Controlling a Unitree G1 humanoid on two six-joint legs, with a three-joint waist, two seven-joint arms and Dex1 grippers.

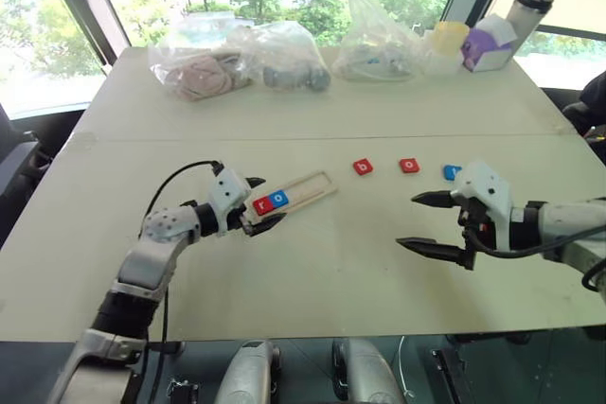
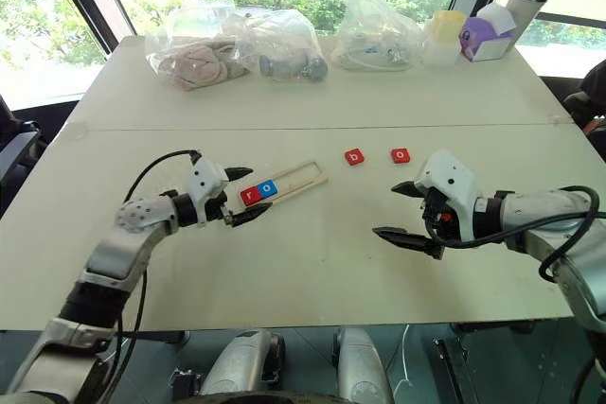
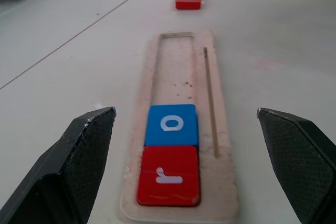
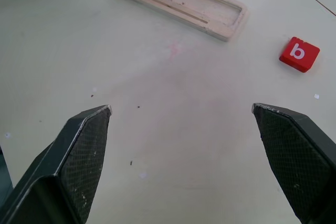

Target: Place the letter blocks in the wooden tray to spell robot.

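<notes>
Pale table (image 1: 312,262); wooden tray (image 1: 305,188) left of centre, holding red r block (image 1: 262,204) and blue o block (image 1: 277,199), between wide-open left gripper (image 1: 261,203) fingers. Right gripper (image 1: 426,222) also wide, empty.

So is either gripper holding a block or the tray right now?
Nothing is held. The left gripper stands open astride the wooden tray's end; the right gripper is open over bare table.

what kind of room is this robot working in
Probably an office or lab room by a window: a long pale table, large windows with trees outside, and clear plastic bags and a travel mug along the far edge.
</notes>
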